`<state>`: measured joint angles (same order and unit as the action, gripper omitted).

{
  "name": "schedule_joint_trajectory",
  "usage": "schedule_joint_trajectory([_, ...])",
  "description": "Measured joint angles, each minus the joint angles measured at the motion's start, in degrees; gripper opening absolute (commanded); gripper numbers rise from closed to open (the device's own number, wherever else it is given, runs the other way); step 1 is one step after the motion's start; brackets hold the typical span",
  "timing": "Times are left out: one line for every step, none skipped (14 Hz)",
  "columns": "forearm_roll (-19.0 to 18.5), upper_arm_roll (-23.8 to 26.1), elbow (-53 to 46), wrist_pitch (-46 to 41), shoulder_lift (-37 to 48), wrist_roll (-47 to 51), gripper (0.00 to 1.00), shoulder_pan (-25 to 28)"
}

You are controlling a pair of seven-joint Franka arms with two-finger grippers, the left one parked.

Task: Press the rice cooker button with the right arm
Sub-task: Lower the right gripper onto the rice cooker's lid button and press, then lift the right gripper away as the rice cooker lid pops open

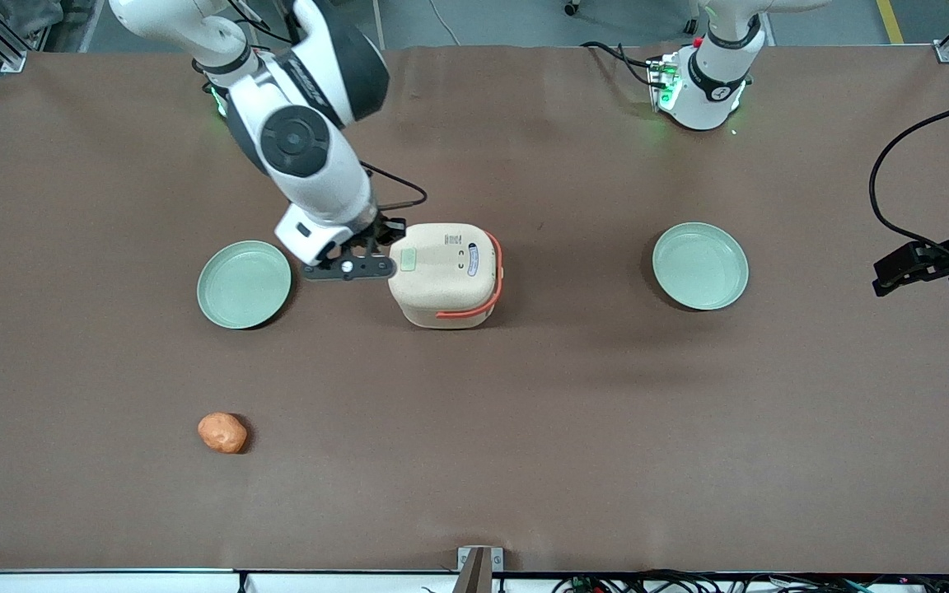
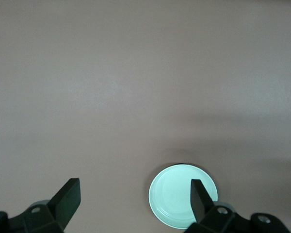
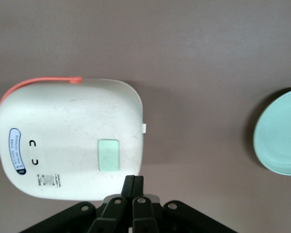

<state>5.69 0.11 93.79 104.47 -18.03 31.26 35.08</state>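
Note:
The rice cooker [image 1: 446, 276] stands mid-table, cream and boxy, lid closed, with an orange-red handle [image 1: 474, 311] folded down its side. Its pale green button [image 1: 408, 260] sits on the lid at the end toward the working arm. The right arm [image 1: 301, 140] reaches down beside the cooker. Its gripper [image 1: 390, 236] hangs over the lid's edge close to the button, slightly farther from the front camera than it. In the right wrist view the gripper [image 3: 134, 179] is shut, fingers pressed together with nothing between them, just off the button [image 3: 108, 155] at the corner of the rice cooker [image 3: 68, 136].
A pale green plate [image 1: 244, 284] [image 3: 281, 133] lies beside the gripper toward the working arm's end. Another plate [image 1: 700, 265] [image 2: 177, 194] lies toward the parked arm's end. An orange lump [image 1: 222, 432] rests nearer the front camera.

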Motion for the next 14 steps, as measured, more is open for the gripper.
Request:
schedule_joint_trajectory([0.0,0.0,0.0,0.2,-1.1,0.3,0.0,0.7])
schedule_joint_trajectory([0.0,0.0,0.0,0.4,-1.9,0.4,0.0,1.1])
schedule_joint_trajectory([0.0,0.0,0.0,0.6,-2.6,0.4,0.0,1.5])
schedule_joint_trajectory([0.0,0.0,0.0,0.9,-3.2,0.4,0.0,1.8])
schedule_joint_trajectory([0.0,-0.1,0.0,1.5,-3.8,0.4,0.0,2.2])
schedule_joint_trajectory([0.0,-0.1,0.0,2.2,-4.4,0.4,0.0,2.5])
schedule_joint_trajectory([0.0,-0.1,0.0,2.9,-5.0,0.5,0.0,2.8])
schedule_joint_trajectory([0.0,-0.1,0.0,3.3,-5.5,0.5,0.0,3.0])
schedule_joint_trajectory([0.0,-0.1,0.0,3.7,-5.7,0.5,0.0,3.2])
schedule_joint_trajectory([0.0,-0.1,0.0,3.7,-5.8,0.5,0.0,3.4])
schedule_joint_trajectory([0.0,-0.1,0.0,3.8,-5.8,0.5,0.0,3.5])
schedule_joint_trajectory([0.0,-0.2,0.0,3.8,-5.8,0.5,0.0,3.5])
schedule_joint_trajectory([0.0,-0.2,0.0,3.9,-5.9,0.5,0.0,3.6])
schedule_joint_trajectory([0.0,-0.2,0.0,4.0,-6.0,0.5,0.0,3.6])
